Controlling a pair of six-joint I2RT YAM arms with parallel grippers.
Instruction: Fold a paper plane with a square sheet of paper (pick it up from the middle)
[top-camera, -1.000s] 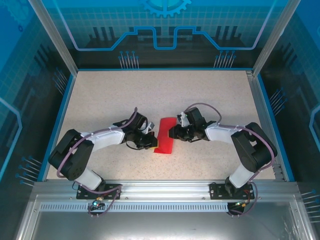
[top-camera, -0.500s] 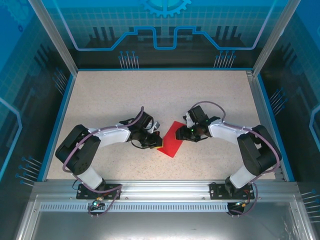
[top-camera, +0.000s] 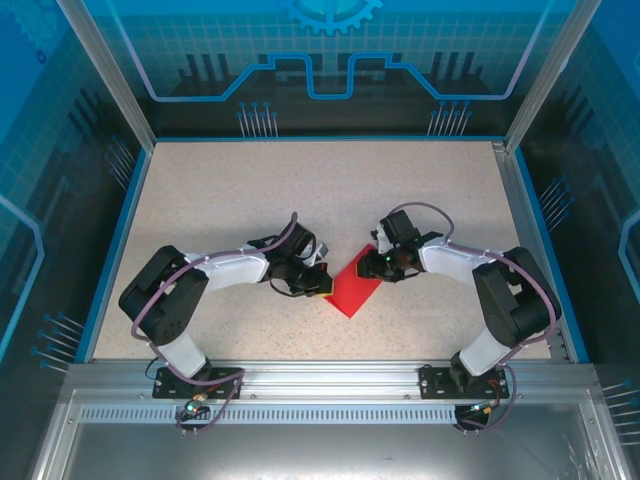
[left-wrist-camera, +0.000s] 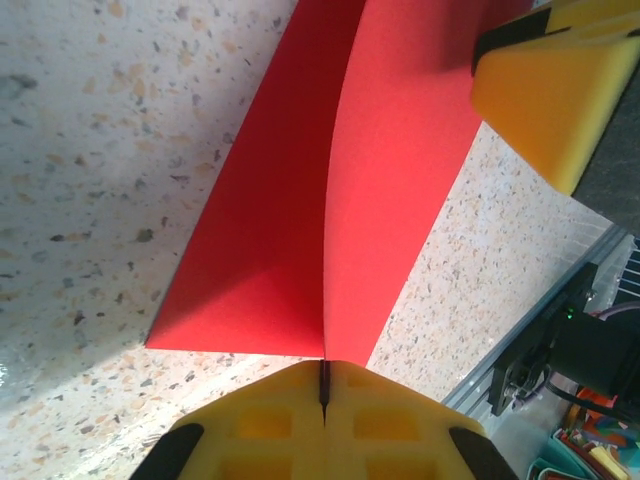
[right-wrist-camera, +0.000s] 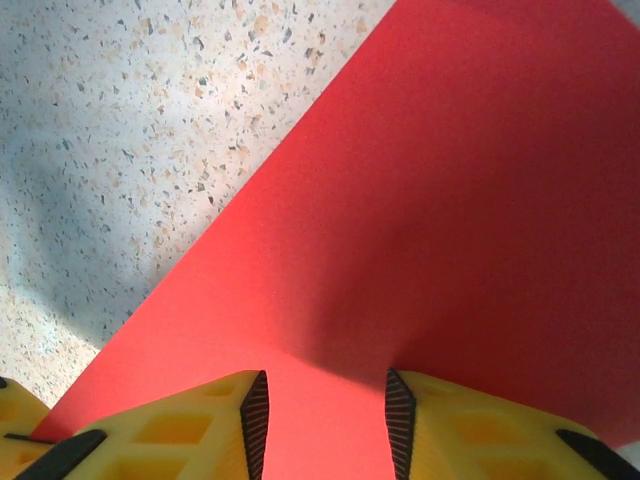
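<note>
Swung round since a second back: red paper sheet (top-camera: 355, 288) went from a near-upright strip to a slant, and both pincers shifted to the right.

Overhead: sheet lies mid-surface, toward the near half. Left pincer (top-camera: 318, 282) at its near-left corner, right pincer (top-camera: 378, 266) on its far edge.

Left wrist: pincer pressed together, pinching the crease end.

Right wrist: fingers (right-wrist-camera: 200, 430) spread, resting over the flat sheet, not pinching.

Likely re-aiming the sheet for the next fold.
</note>
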